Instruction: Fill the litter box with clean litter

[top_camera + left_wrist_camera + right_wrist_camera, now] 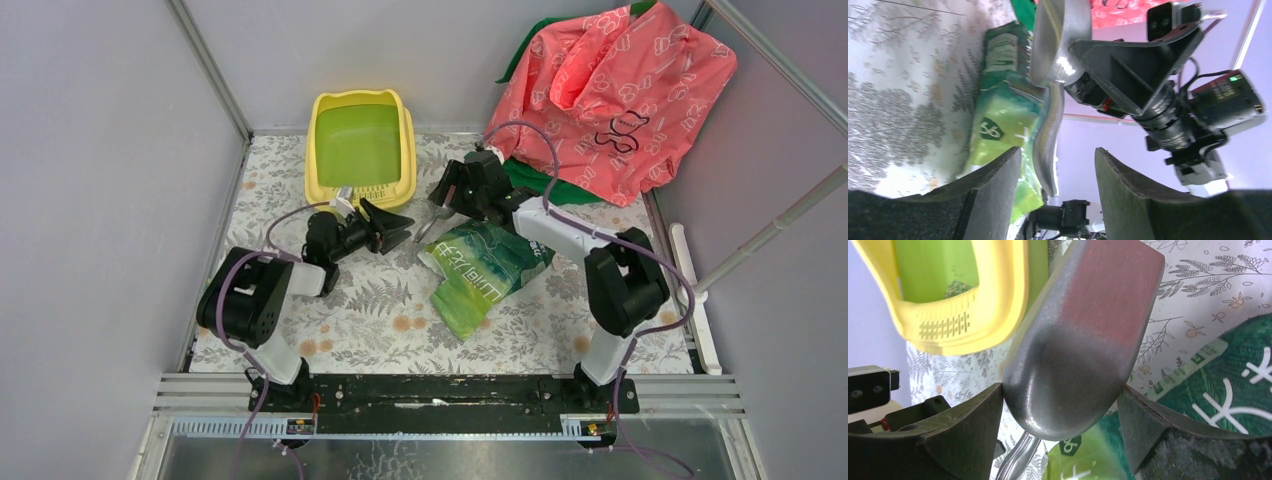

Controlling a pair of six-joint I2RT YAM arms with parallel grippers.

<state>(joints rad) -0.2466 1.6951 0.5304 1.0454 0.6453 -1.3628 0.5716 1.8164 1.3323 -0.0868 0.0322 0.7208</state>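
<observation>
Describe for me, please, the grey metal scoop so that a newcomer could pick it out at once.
On the fern-patterned table cover, look midway between the yellow plastic litter box at the back and the glossy green bag. There the right gripper holds a grey metal scoop with a rounded bowl; unlike its plastic neighbours, it is bare metal.

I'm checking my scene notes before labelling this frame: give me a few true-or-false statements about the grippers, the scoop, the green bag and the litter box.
1. The right gripper holds the metal scoop. True.
2. The green bag stands upright inside the litter box. False: it lies flat on the table, outside the box.
3. The left gripper is open with nothing between its fingers. True.
4. The litter box is heaped full. False: its green floor is mostly bare.
5. The pink bag sits by the left arm's base. False: it is at the far right.
</observation>
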